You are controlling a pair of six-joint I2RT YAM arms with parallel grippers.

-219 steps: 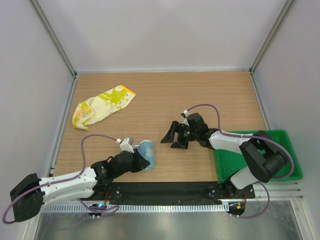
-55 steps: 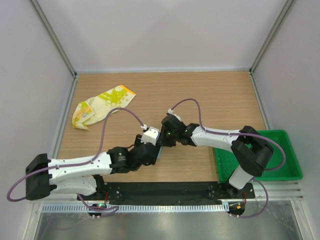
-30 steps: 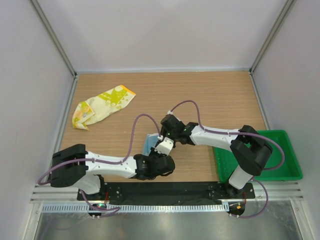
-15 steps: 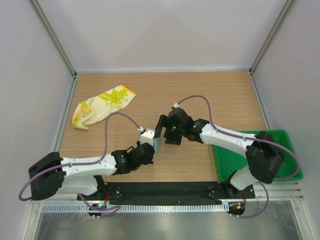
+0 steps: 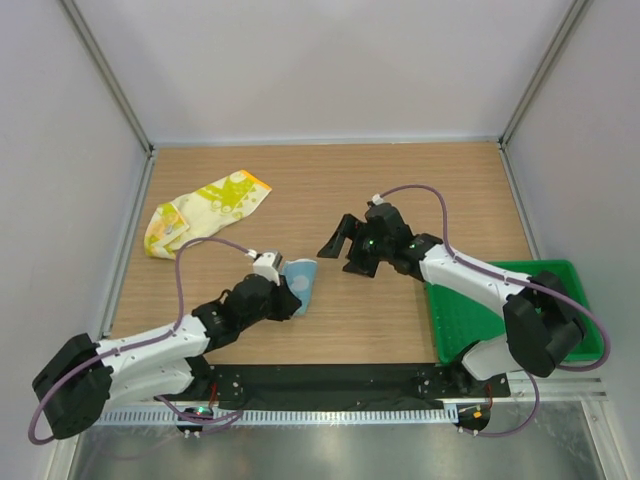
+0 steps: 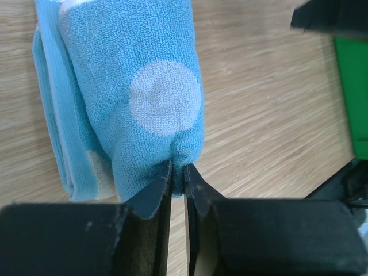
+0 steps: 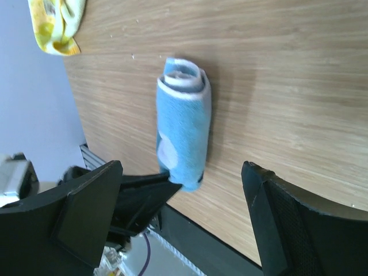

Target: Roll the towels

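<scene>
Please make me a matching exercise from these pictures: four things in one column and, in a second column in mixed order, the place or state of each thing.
Column 1
1. light blue polka-dot cloth towel
2. pale yellow cloth towel with green and orange patches
3. green plastic tray
4. right arm's black tool

Column 2
a. open, apart from both towels
b. rolled up, one end pinched by the left tool
c. unrolled, at the far left of the table
d. at the table's near right edge

Pairs: 1-b; 2-c; 3-d; 4-a
</scene>
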